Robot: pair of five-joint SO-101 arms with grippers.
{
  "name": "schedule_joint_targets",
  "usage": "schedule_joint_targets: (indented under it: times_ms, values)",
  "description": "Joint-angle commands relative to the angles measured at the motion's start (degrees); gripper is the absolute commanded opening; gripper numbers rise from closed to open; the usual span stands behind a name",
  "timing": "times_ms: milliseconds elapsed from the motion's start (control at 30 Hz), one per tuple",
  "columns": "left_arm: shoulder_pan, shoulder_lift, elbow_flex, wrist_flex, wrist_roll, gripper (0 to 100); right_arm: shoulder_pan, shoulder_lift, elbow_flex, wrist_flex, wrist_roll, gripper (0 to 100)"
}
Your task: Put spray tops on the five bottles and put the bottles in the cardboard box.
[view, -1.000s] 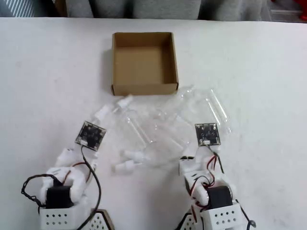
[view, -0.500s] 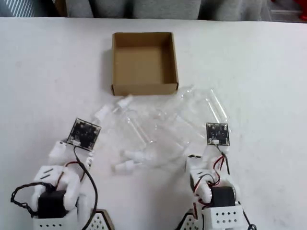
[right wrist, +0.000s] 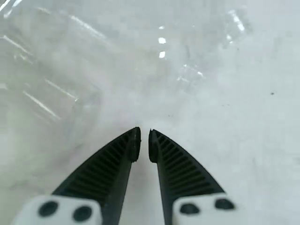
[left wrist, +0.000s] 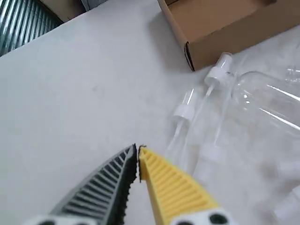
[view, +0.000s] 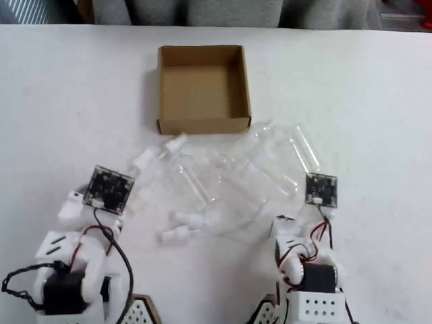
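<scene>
Clear plastic bottles [view: 307, 152] lie on their sides in a loose heap on the white table [view: 67, 101], ahead of both grippers and across the space between them. The left gripper [left wrist: 138, 152], one finger grey and one yellow, is clenched tip to tip with nothing in its grasp. Just ahead of its tips lie white spray tops [left wrist: 183, 111] with thin tubes, off the bottles. Farther ahead stands the open brown cardboard box [left wrist: 225, 44], with a bottle beside its near wall. The right gripper [right wrist: 141, 143], both fingers black, is pressed almost closed on nothing. The nearest bottles lie just ahead of it, toward the left arm's side.
</scene>
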Motion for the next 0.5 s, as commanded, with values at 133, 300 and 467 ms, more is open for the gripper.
schedule_joint_targets:
  times_ms: [133,300,467]
  values:
    - [0.0,34.9,-13.5,-7.6,12.7,2,7.2,-0.7,-3.3,-4.6,0.7,2.5]
    - [-0.8,50.4,-12.1,-16.9,17.6,2,8.2,-0.7,-3.1,-12.3,0.8,2.5]
    - [-8.3,58.3,-11.7,-25.3,17.8,2,8.0,-0.7,-3.1,-19.7,12.0,2.5]
